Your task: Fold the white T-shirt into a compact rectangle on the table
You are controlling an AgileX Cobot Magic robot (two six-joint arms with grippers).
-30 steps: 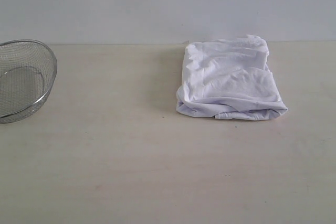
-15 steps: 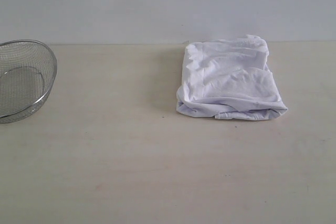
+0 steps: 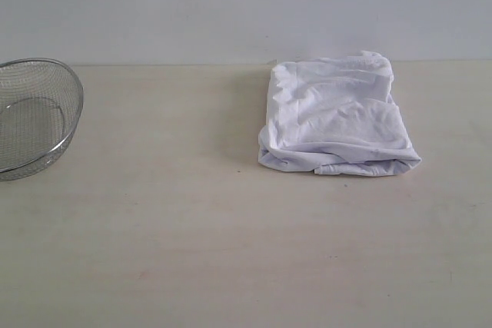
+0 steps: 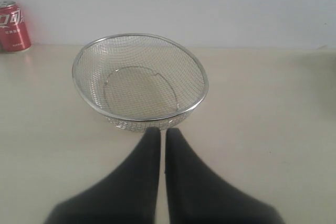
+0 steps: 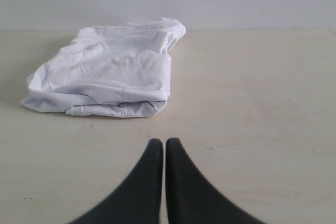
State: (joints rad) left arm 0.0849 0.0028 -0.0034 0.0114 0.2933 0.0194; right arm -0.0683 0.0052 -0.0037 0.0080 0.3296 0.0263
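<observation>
Wrinkled white T-shirt (image 3: 334, 117) folded in a compact bundle on the pale beige table (image 3: 192, 228), black left gripper (image 4: 158, 129) pinched together, empty, beside a round wire-mesh basket (image 4: 142, 35), black right gripper (image 5: 159, 141) likewise together, empty, near the shirt.

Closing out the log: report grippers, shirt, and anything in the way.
Left gripper shut, empty, facing the wire basket. Right gripper shut, empty, short of the white T-shirt. Shirt folded, rumpled rectangle on the table. Nothing on it.
</observation>
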